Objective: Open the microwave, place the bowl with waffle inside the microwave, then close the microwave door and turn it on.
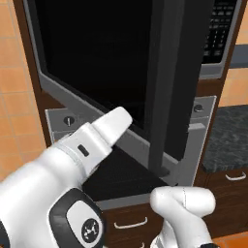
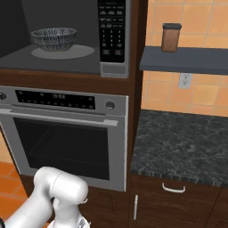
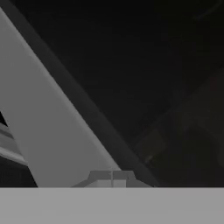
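Because the hand camera sits hard against the door point(image 3: 65, 144), showing just its grey lower border running diagonally beside black glass, the jaws' fingertips cannot be made out, and whether they are open or closed cannot be told. In the left base view the arm point(image 1: 92, 140) reaches forward and up toward the door, which stands swung wide open, its grey border and dark edge hanging just beyond the wrist. Judging from this, the door lies directly ahead of the jaws, its long axis standing out at an angle from the front of the microwave point(image 2: 111, 67); closing it looks like the step in hand, and that would call for a push against the panel toward the cavity. Below the microwave sits one oven point(image 2: 67, 133). Farther in, one bowl point(image 2: 53, 39) rests on the turntable inside the open cavity; the waffle in it is not visible from this angle. One keypad point(image 2: 111, 29) runs down the microwave's right side. To the right lies a dark bench point(image 2: 182, 147), and above it a shelf carries one brown jar point(image 2: 171, 37).
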Robot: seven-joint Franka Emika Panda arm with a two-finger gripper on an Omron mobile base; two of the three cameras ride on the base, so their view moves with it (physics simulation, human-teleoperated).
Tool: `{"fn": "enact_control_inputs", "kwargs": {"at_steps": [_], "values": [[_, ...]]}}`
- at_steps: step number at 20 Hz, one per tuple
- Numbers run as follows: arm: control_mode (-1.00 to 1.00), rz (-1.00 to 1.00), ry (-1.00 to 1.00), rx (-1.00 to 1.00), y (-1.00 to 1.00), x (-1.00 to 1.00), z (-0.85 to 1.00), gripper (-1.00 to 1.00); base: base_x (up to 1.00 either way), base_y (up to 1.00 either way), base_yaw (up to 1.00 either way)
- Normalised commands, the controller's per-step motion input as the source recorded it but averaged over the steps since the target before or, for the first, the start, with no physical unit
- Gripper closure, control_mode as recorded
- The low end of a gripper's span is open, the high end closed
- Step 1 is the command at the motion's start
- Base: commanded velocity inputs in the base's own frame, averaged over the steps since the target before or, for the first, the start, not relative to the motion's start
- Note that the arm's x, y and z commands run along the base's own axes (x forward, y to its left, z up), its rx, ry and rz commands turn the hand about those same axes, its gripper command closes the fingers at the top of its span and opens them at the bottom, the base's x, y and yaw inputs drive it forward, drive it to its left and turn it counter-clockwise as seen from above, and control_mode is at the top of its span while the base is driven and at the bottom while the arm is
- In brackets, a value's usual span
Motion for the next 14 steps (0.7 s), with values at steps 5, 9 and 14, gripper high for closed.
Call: {"fn": "enact_control_inputs", "kwargs": {"at_steps": [5, 9, 14], "values": [[-1.0, -0.04, 0.3, -0.07, -0.99, 1.0, 0.28, 1.0, 0.0, 0.0, 0.0], [-1.0, 0.08, 0.16, 0.0, -0.76, 0.97, 0.29, 1.0, 0.0, 0.0, 0.0], [-1.0, 0.15, 0.03, 0.07, -0.23, 0.54, 0.06, 1.0, 0.0, 0.0, 0.0]]}}
